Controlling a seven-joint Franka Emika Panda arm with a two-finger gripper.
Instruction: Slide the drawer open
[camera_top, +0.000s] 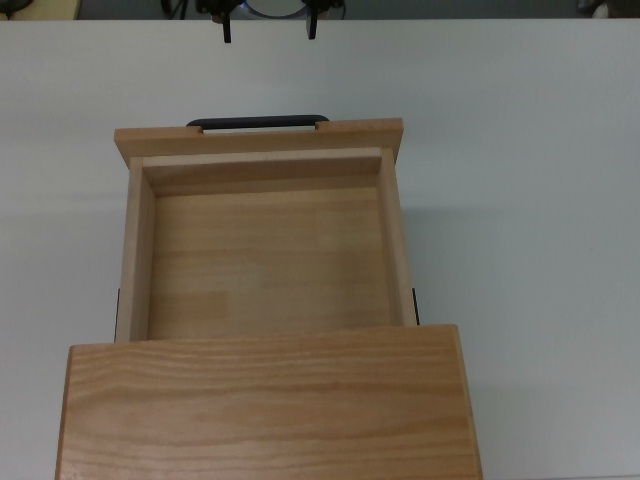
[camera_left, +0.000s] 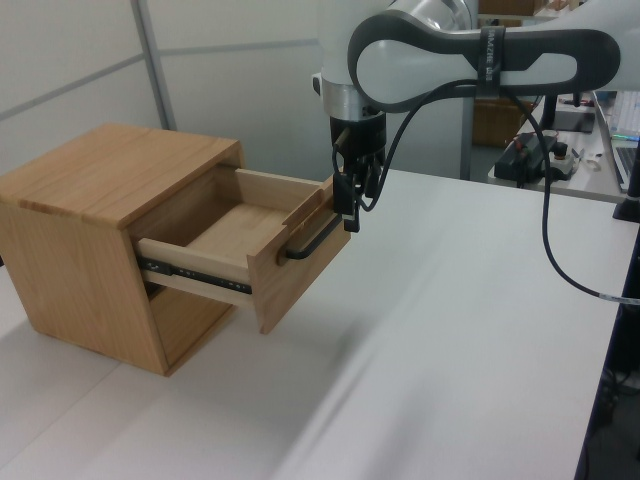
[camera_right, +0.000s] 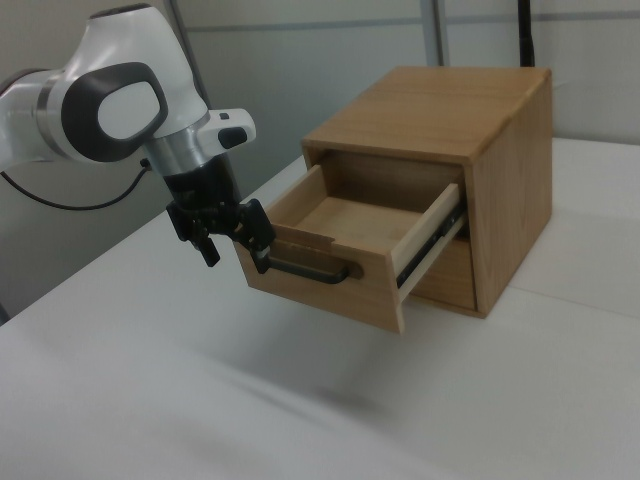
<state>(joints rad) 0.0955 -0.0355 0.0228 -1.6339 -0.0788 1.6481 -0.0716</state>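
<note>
The light wooden drawer (camera_top: 265, 260) stands pulled well out of its cabinet (camera_top: 270, 405), its inside bare. Its black bar handle (camera_top: 257, 122) runs along the front panel. My gripper (camera_top: 270, 30) is open just beyond the handle at the top view's upper edge, with only the two fingertips (camera_top: 228, 32) showing there. In the left view the gripper (camera_left: 348, 208) hangs just above the far end of the handle (camera_left: 312, 240). In the right view the gripper (camera_right: 235, 238) sits open close beside the handle (camera_right: 305, 270), with nothing between its fingers.
The cabinet (camera_left: 100, 180) rests on a wide white table (camera_left: 450, 330). A black cable (camera_left: 548, 220) loops down from the arm. Desks with equipment (camera_left: 535, 155) stand beyond the table in the left view.
</note>
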